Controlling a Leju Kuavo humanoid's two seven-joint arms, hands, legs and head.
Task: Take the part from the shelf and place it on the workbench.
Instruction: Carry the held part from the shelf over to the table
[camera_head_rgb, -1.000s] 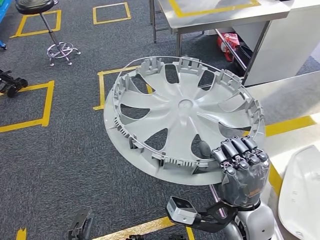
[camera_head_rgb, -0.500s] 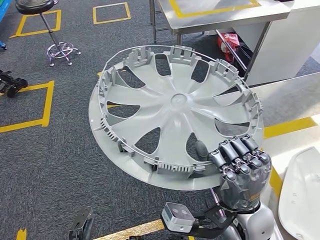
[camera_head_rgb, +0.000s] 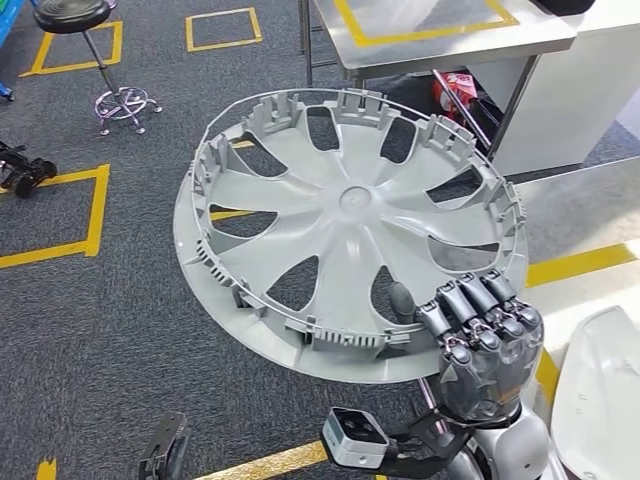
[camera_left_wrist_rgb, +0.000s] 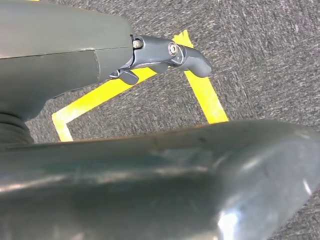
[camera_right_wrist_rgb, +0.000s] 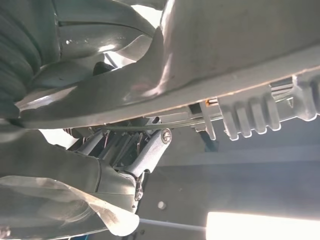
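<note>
The part is a large grey wheel cover (camera_head_rgb: 347, 220), held nearly flat in the air with its ribbed inner side up. My right hand (camera_head_rgb: 483, 335) grips its near right rim, fingers curled over the edge and the thumb in one of the openings. In the right wrist view the cover's rim (camera_right_wrist_rgb: 245, 45) runs above my dark fingers (camera_right_wrist_rgb: 151, 150). The steel workbench (camera_head_rgb: 453, 25) with a yellow taped outline stands beyond the cover at the back. My left hand (camera_left_wrist_rgb: 75, 50) hangs low over the carpet with a finger (camera_left_wrist_rgb: 170, 52) stretched out and nothing in it; it also appears as the left hand (camera_head_rgb: 162, 450) in the head view.
A white moulded part (camera_head_rgb: 604, 390) lies on a pale surface at the right. A stool (camera_head_rgb: 83, 40) stands at the back left, a dark wheeled object (camera_head_rgb: 19, 165) at the left edge. A red item (camera_head_rgb: 453, 85) sits under the workbench, beside a white cabinet (camera_head_rgb: 573, 90).
The wheel cover has swung left and slightly up in my right hand, its far rim now reaching closer to the workbench. The hand itself has barely moved.
</note>
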